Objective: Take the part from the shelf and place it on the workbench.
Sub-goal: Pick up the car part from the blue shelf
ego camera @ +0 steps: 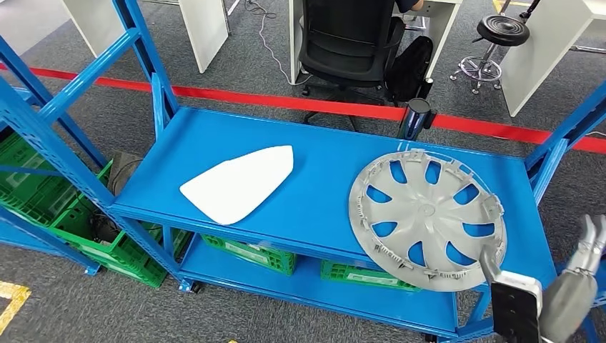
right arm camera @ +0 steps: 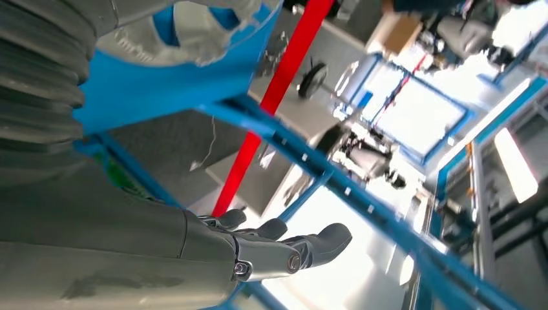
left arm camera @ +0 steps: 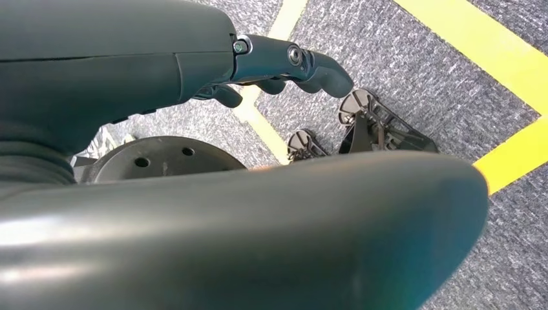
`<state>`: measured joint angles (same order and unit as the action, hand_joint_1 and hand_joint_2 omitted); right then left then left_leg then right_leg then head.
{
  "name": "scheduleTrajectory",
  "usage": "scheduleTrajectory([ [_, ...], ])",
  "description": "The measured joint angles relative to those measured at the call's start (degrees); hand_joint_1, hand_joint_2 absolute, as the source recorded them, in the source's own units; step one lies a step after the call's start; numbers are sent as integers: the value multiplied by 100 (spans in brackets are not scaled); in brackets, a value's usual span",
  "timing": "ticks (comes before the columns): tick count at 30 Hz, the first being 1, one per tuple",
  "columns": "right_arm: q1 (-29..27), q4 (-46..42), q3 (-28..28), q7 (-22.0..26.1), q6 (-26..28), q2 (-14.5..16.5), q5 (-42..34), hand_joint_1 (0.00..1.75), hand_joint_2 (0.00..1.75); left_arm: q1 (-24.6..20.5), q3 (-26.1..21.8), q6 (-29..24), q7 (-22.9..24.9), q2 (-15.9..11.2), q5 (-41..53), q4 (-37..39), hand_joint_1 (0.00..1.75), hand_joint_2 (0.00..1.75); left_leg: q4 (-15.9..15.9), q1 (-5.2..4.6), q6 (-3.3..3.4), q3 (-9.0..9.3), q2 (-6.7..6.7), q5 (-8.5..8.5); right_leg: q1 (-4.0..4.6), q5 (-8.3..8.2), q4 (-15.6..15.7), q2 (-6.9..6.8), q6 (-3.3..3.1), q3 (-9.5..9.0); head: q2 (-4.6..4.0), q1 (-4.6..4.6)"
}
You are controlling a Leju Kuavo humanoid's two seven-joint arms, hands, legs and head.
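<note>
**Blue shelf, grey wheel cover at its front right corner**

Blue steel shelf [ego camera: 321, 164] carries two parts on its top deck. A grey plastic wheel cover [ego camera: 427, 218], round with curved spokes and clipped tabs round its rim, lies flat at the front right corner, its edge overhanging the front lip. A white, smooth, flat panel [ego camera: 238, 184] with one pointed end lies toward the front left, well apart from it. Green slatted crates [ego camera: 250, 254] sit on the lower deck and floor. Red tape [ego camera: 286, 101] crosses the grey carpet behind, before a black office chair [ego camera: 350, 43]. The right hand [ego camera: 587, 250] is raised just beside the shelf's right end, fingers spread, holding nothing. The left hand [left arm camera: 284, 68] hangs above yellow-taped floor, fingers loosely extended and empty.
</note>
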<state>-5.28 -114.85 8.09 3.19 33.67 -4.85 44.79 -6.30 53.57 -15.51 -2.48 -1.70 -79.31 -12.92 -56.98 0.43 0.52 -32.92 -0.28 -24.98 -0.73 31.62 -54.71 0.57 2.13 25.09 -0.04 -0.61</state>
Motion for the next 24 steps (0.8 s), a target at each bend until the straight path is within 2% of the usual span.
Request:
scheduleTrajectory([
  [12, 561, -244, 1202, -1618, -941, -920, 426, 0, 175, -24, -2, 0, 87, 0, -25, 3, 0, 0, 0, 0, 0, -4, -4, 0, 0, 0, 0, -4, 0, 1, 0, -1],
  [24, 987, -323, 2289, -3320, -1780, -1700, 1114, 0, 175, -40, -2, -45, 176, 0, -56, 13, 0, 0, -1, 0, 0, -5, -6, 0, 0, 0, 0, -5, 0, 3, 0, 3],
])
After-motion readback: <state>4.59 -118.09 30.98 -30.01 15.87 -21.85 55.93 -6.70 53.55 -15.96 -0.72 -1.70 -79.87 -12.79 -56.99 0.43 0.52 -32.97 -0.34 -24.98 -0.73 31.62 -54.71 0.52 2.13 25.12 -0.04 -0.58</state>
